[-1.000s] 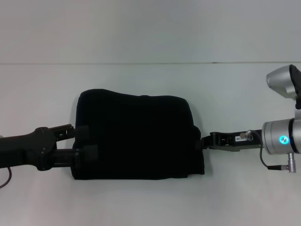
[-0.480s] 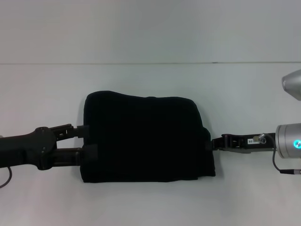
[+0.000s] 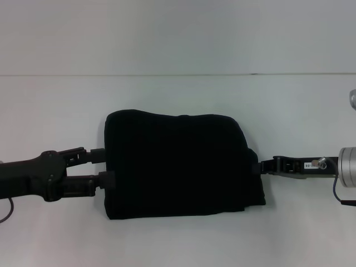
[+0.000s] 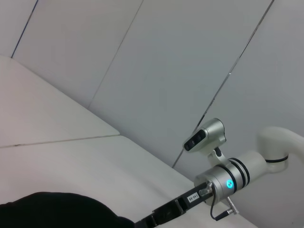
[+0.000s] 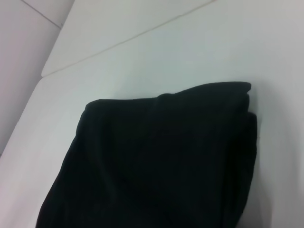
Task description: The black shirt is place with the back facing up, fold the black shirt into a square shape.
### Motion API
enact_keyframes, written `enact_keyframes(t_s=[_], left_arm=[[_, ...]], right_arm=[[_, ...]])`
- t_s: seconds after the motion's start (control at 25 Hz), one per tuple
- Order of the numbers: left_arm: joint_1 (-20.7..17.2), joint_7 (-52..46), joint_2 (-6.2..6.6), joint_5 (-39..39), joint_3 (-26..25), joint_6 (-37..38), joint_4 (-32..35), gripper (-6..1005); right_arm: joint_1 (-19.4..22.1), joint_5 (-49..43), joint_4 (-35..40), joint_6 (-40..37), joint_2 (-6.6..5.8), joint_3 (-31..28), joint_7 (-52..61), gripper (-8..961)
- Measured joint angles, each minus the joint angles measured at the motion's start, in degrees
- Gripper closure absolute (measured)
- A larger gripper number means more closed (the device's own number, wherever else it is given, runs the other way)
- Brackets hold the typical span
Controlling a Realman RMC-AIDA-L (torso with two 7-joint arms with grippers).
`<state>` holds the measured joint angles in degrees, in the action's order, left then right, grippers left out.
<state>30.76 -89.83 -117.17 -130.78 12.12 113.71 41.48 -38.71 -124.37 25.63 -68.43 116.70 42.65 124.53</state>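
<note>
The black shirt [image 3: 181, 164] lies on the white table [image 3: 178, 94], centred before the robot, already reduced to a compact, roughly rectangular bundle, wider than deep, with rounded, puffy far corners. The left gripper [image 3: 104, 165] sits at the bundle's left edge, its two fingers spread one behind the other, tips hovering well above the cloth; nothing is visibly clamped. The right gripper [image 3: 257, 166] meets the right edge low and level; its fingers are pinching fabric, and the tips merge with the dark cloth. Assessment: the garment is light, soft and limp, several layers thick, and will sag and slide apart unless all layers are taken together. The soundest hold is at the side edges near the corners, pinching the full stack, both sides moved evenly to keep the fold square.
</note>
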Motion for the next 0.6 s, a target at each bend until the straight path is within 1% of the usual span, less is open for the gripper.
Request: enact_keyframes(t_s=[0.32, 0.6], left_arm=[[-0.14, 0.0, -0.16, 0.05, 0.0, 0.03, -0.08, 57], [-0.24, -0.61, -0.15, 0.7, 0.0, 0.27, -0.08, 56]], right_arm=[[-0.39, -0.15, 0.04, 0.84, -0.06, 0.13, -0.32, 901], [-0.04, -0.07, 0.19, -0.36, -0.28, 0.19, -0.79, 899]])
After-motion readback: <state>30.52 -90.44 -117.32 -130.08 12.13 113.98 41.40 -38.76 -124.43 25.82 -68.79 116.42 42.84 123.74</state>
